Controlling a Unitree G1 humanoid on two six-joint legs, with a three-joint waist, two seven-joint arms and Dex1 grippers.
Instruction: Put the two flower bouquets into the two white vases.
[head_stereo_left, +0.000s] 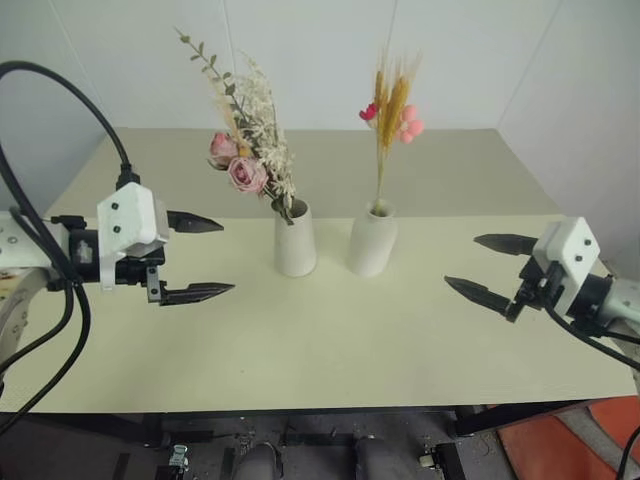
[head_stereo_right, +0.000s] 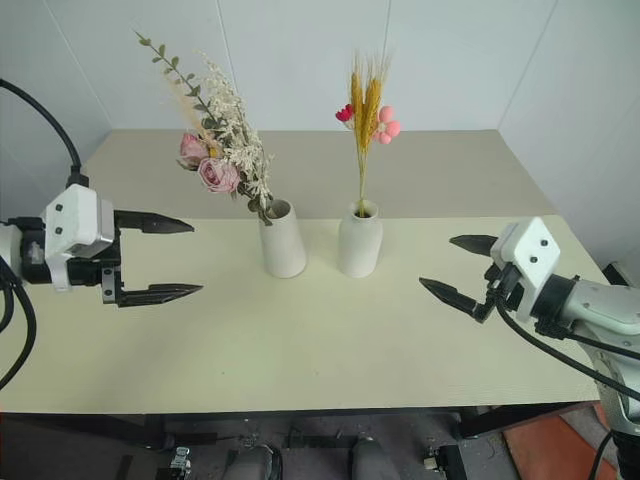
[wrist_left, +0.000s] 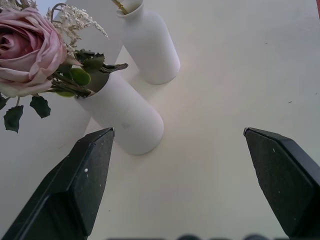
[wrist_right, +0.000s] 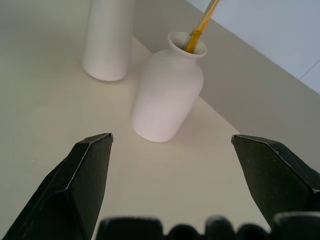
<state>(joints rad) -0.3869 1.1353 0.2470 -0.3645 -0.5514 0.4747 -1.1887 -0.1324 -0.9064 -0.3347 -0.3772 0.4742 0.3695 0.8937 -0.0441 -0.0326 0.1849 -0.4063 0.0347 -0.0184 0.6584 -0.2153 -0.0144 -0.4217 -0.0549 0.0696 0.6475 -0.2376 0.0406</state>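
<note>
Matte white tapered cone vase at centre of pale tabletop, holding bushy pink rose bouquet. Just right: rounder narrow-necked white vase with thin yellow-orange grass bunch. Left gripper and right gripper flanking, well apart, fingers spread, empty.

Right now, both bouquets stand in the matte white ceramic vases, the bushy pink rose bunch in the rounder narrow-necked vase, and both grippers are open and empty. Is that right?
One detail is wrong. The bushy pink rose bunch stands in the tapered cone vase, as the left eye view shows; the thin yellow-orange grass bunch is in the rounder narrow-necked vase. The left gripper and right gripper are indeed open and empty.
</note>
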